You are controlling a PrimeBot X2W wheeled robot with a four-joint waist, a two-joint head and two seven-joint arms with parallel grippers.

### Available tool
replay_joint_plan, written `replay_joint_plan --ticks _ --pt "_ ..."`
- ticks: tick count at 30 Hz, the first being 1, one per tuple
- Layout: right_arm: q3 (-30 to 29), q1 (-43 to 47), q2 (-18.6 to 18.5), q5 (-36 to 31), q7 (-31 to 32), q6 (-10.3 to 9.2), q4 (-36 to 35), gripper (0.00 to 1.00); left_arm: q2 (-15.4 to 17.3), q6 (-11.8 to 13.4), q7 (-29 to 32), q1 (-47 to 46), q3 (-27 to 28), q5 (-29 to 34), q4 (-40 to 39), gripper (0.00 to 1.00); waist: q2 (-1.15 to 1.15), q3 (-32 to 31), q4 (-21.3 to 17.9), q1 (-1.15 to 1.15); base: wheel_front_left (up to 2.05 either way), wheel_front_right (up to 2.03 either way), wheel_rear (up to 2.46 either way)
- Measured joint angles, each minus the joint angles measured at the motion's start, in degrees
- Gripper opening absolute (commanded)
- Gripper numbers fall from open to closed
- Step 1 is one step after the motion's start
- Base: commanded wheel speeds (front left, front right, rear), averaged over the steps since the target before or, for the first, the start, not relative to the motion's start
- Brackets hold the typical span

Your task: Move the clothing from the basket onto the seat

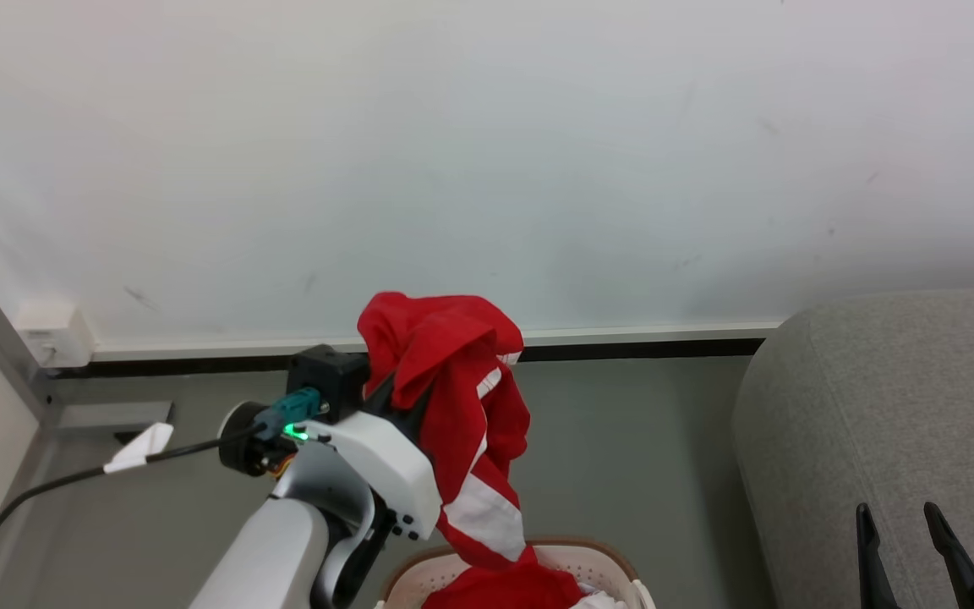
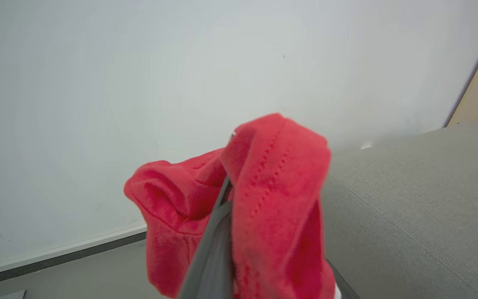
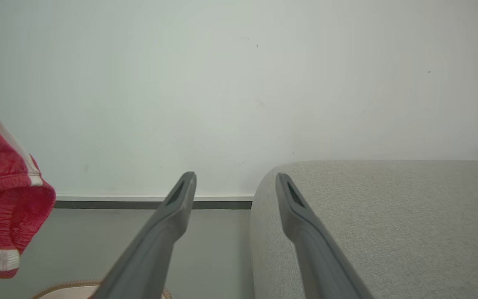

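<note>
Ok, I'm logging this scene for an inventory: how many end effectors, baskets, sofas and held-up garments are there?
End effectors: 2 (left end effector, right end effector)
Baskets: 1 (basket)
Sofas: 1 (sofa)
Held-up garments: 1 (red garment)
Total: 5

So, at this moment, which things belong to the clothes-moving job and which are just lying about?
Job in hand: red garment with white stripes, hanging from the shut left gripper; more red clothing in the basket; grey sofa; open right gripper.

Lying about: white wall box; black cable with a white tag; skirting board.
</note>
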Motion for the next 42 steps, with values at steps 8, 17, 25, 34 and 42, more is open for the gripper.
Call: replay_joint_plan --ticks 8,17,25,34,42 --pt "4.3 1.2 -0.1 -2.1 0.0 0.0 -3.1 1.0 -0.7 1.3 1.5 -2.0 0.4 -0.7 -4.2 0.0 0.0 -0.7 -0.6 0.0 0.0 0.0 0.0" --pt "21.0 -1.7 0.0 -7.3 0.0 0.0 -3.7 1.0 -2.7 2.3 2.0 -5.1 -1.4 -1.4 -4.7 0.0 0.0 0.2 -0.7 0.0 0.0 0.0 0.0" --pt "30.0 -10.6 0.0 -5.8 0.0 0.0 2.9 1.0 -4.2 2.6 1.6 -8.2 -6.0 -2.8 -3.8 0.0 0.0 0.8 0.2 0.01 0.0 0.0 0.0" --pt "39.5 -21.7 0.0 0.4 0.0 0.0 16.0 1.0 -4.6 3.5 1.4 -11.0 -12.7 -6.1 -3.5 0.0 0.01 1.2 2.7 0.01 0.0 0.0 0.0" --pt "52.8 -31.0 0.0 11.9 1.5 0.0 26.2 1.0 -4.6 5.3 0.5 -12.5 -18.3 -10.3 -4.4 0.0 0.01 0.5 4.1 0.01 0.0 0.0 0.0"
